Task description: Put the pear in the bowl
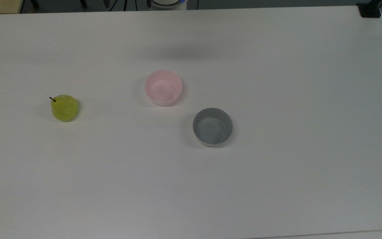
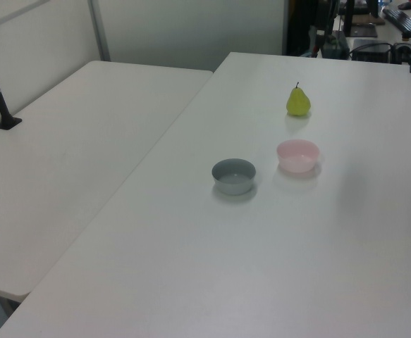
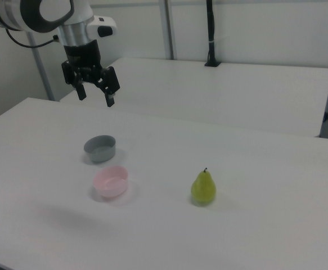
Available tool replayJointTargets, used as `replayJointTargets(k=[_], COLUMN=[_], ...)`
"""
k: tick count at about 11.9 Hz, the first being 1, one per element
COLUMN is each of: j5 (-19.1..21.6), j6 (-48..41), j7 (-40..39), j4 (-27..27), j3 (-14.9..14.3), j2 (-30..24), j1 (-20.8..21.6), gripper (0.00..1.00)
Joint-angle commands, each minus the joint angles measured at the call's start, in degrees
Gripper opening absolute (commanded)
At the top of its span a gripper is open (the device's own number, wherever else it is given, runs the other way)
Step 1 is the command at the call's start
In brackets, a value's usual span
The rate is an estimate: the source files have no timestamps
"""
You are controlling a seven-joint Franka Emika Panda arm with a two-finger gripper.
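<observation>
Hovering high with fingers spread and empty, gripper (image 3: 95, 94) is well away from upright pear (image 3: 203, 187); pink bowl (image 3: 111, 181) sits empty beside grey bowl (image 3: 100, 148).

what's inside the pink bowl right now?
Nothing. The pink bowl shows bare inner walls and floor in the top view. The pear stands apart on the table. The grey bowl looks empty too. No part of either interior is covered.

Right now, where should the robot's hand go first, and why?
Probably across and down toward the pear. The end effector hangs open and empty high above the table, while the pear stands upright on its own, apart from the pink bowl and the grey bowl, so nothing blocks a grasp.
</observation>
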Motion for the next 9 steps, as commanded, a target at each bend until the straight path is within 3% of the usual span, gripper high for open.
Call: replayJointTargets(k=[1,9], j5=[1.1,1.1], j6=[1.1,0.8], j7=[-0.6,-1.0], j4=[-0.9,-0.9], j3=[-0.9,-0.9], j2=[-0.1,0.0], j1=[1.3,1.1], gripper=[1.00,1.00])
